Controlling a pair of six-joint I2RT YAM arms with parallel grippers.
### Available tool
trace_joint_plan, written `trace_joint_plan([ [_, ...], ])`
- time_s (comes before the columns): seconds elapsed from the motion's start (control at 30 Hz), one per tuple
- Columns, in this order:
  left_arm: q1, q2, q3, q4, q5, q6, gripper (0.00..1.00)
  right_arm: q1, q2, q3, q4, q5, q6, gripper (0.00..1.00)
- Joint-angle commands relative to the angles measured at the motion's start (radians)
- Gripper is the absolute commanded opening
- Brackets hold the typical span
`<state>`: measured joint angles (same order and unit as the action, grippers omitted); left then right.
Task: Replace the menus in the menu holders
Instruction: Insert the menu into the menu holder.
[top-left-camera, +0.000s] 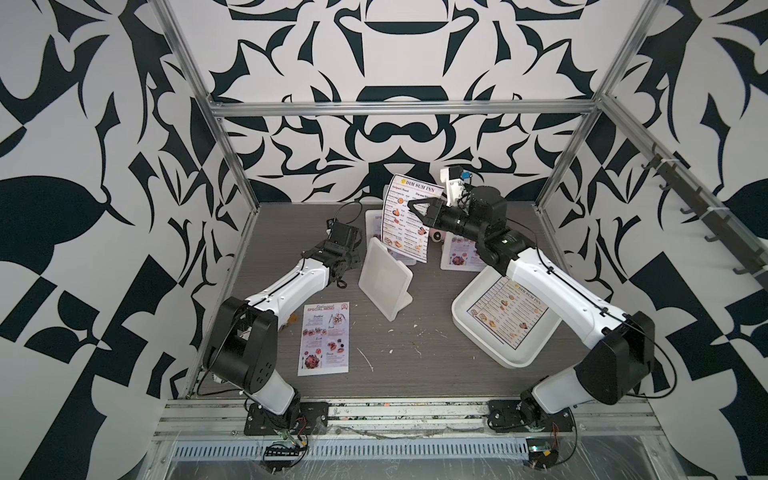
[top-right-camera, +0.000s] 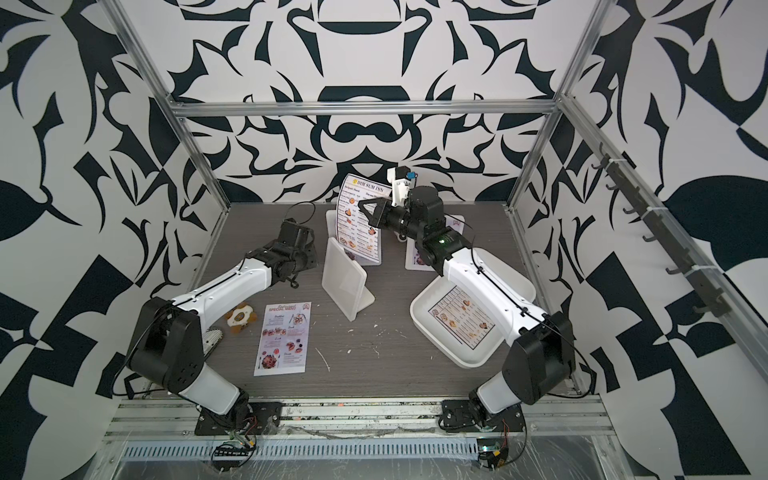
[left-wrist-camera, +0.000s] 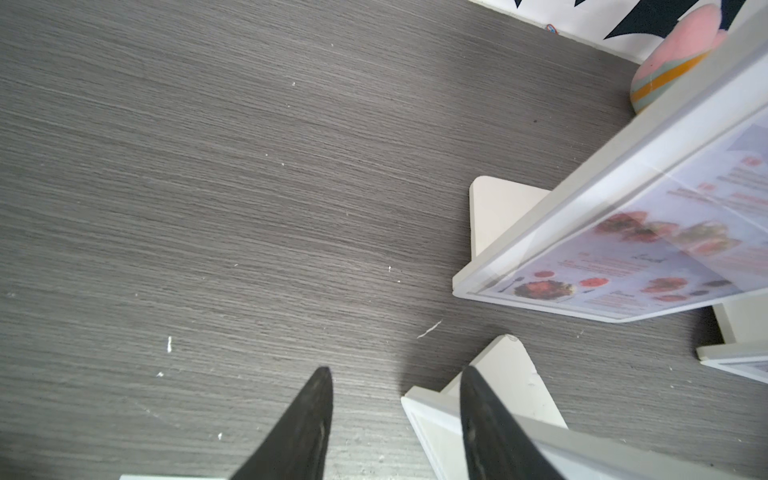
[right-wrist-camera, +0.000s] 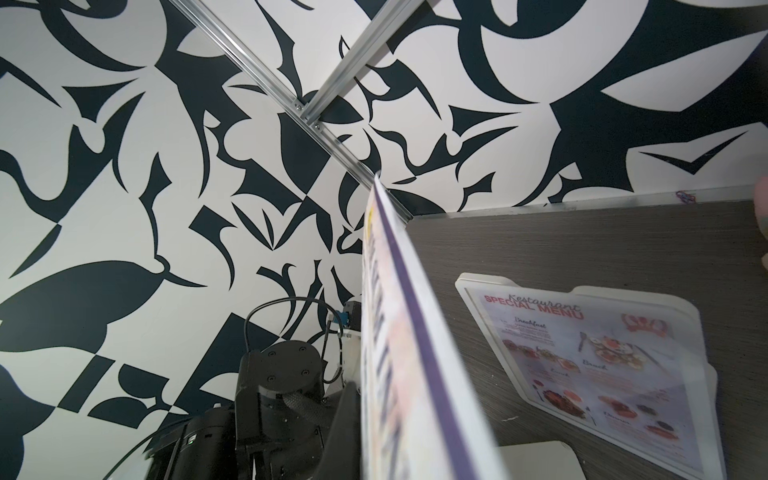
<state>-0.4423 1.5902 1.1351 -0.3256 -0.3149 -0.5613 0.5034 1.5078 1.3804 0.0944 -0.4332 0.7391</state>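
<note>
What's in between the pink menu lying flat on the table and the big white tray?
Mostly bare grey table with tiny white scraps, in both top views. A white menu holder stands at the far edge of that gap.

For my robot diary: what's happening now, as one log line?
right hand: shut on Dim Sum Inn menu, held upright | left hand: open, beside blank holder
</note>
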Motion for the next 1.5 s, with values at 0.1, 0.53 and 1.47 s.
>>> trace_joint_plan([
  [0.1,0.007,-0.019,-0.006,-0.001,0.0,-0.003,0.52,-0.004,-0.011,0.003,0.052,-0.008,0.0,0.0],
  [0.53,0.006,-0.019,-0.006,-0.002,0.0,-0.003,0.52,-0.006,-0.002,0.003,0.046,-0.012,-0.003,0.0],
  [1.47,0.006,-0.021,-0.01,0.002,-0.002,-0.005,0.52,-0.005,-0.007,0.005,0.053,-0.027,0.003,0.0],
])
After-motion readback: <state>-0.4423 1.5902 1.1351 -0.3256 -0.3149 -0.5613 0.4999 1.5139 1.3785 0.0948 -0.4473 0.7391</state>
